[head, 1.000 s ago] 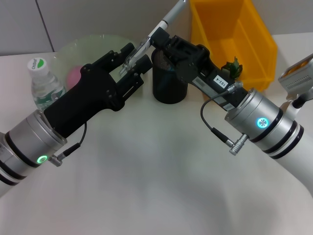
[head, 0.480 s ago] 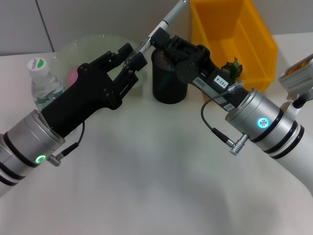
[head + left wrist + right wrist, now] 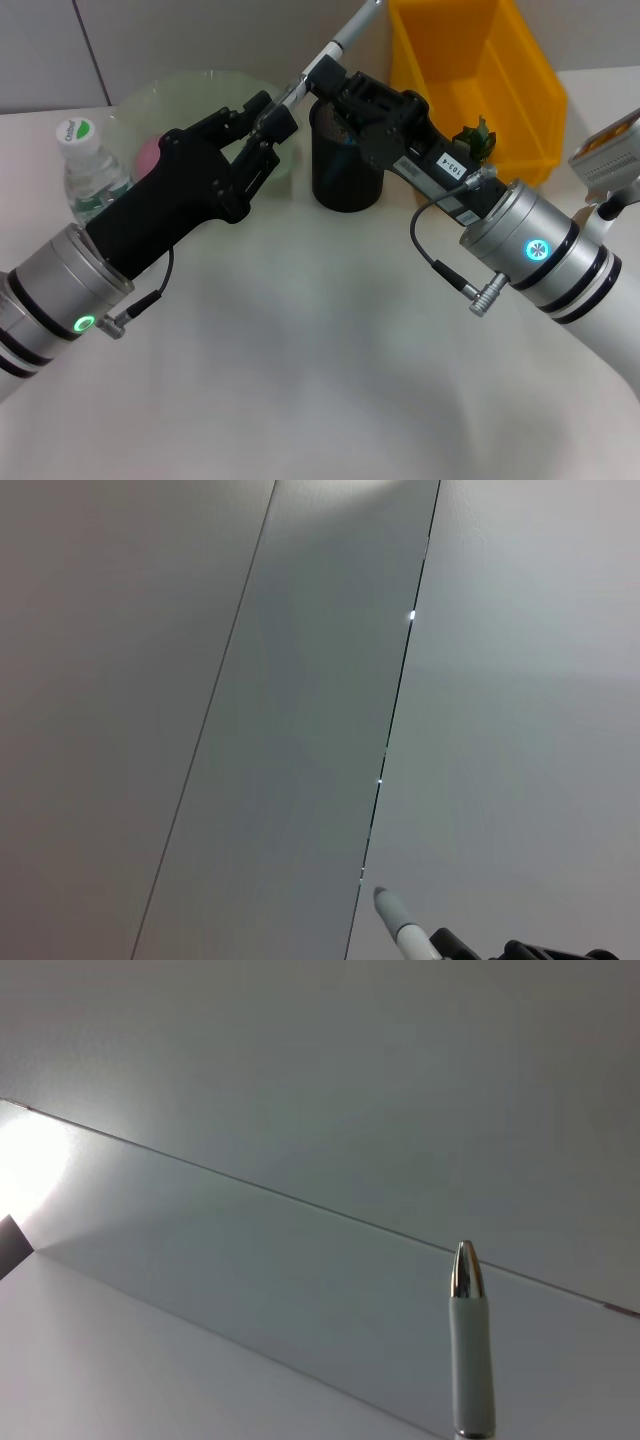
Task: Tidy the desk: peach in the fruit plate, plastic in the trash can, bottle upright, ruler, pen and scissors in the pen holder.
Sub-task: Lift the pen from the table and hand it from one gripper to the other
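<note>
Pen (image 3: 340, 35): white and grey barrel, tilted, its tip pointing up and away from the robot, its lower end to the left of the pen holder. Grasped by the right claw (image 3: 322, 82), whose fingers are clenched on the barrel just above the holder's rim. In the right wrist view the metal tip of the pen (image 3: 466, 1270) stands against a blank wall; in the left wrist view the same tip (image 3: 390, 912) shows near the picture's edge.

Pen holder (image 3: 345, 160): black cylinder, upright on the bench (image 3: 320, 350), between the two claws and just to the left of the yellow bin.

Left claw (image 3: 272, 115): black, reaching in from the robot's left, its fingertips at the pen's lower end, close beside the right claw. Fingers are closed on the pen's lower end.

Fruit plate (image 3: 200, 90): pale green, translucent, at the far left of the bench, partly hidden by the left claw. A pink peach (image 3: 150, 152) lies in it.

Bottle (image 3: 90, 175): clear plastic, green and white cap, standing upright at the left, just beside the fruit plate.

Yellow bin (image 3: 480, 80): open box behind the right arm, at the far right of the bench. A small green leafy item (image 3: 476, 138) shows at its front edge; what it is cannot be told.
</note>
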You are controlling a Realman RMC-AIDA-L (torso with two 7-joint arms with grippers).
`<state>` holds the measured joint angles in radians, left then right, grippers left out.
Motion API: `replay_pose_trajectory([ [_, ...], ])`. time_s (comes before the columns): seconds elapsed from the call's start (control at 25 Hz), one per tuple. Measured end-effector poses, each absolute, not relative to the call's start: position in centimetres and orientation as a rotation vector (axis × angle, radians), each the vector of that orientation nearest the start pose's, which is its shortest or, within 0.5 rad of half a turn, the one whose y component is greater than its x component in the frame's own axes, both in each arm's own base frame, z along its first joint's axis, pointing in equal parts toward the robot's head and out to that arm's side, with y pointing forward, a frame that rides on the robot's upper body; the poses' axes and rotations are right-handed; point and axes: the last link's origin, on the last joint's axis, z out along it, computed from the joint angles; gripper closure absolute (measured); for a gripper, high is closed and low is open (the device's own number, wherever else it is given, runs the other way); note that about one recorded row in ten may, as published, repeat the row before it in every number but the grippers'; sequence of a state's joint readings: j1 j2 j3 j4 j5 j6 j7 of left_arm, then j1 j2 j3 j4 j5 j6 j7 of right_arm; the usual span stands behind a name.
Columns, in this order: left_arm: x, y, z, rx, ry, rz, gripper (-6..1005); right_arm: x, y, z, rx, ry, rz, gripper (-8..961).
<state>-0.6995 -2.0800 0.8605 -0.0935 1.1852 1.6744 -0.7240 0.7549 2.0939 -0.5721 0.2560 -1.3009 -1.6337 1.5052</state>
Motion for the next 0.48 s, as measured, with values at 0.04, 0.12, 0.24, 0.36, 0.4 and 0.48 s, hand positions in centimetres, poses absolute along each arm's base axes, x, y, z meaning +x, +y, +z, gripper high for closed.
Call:
replay_pose_trajectory([
  [0.04,-20.20,31.88,-4.93,-2.254,-0.446,-1.466,678,18.41,32.29,-6.43,-1.929,1.611,1.935,843],
  [0.12,-20.20,31.89,-4.94,-2.254,-0.446,-1.466,681,18.42,32.30,-6.43,-1.929,1.611,1.934,843],
  [0.24,-20.19,31.93,-4.96,-2.255,-0.447,-1.464,748,18.43,32.31,-6.43,-1.929,1.611,1.933,843],
  [0.36,-20.19,31.95,-4.94,-2.253,-0.447,-1.464,760,18.44,32.32,-6.45,-1.929,1.611,1.931,843],
  [0.4,-20.19,31.95,-4.94,-2.253,-0.447,-1.464,764,18.44,32.32,-6.45,-1.929,1.611,1.931,843],
  [0.48,-20.18,32.00,-4.90,-2.248,-0.447,-1.466,771,18.47,32.32,-6.46,-1.928,1.612,1.930,843],
])
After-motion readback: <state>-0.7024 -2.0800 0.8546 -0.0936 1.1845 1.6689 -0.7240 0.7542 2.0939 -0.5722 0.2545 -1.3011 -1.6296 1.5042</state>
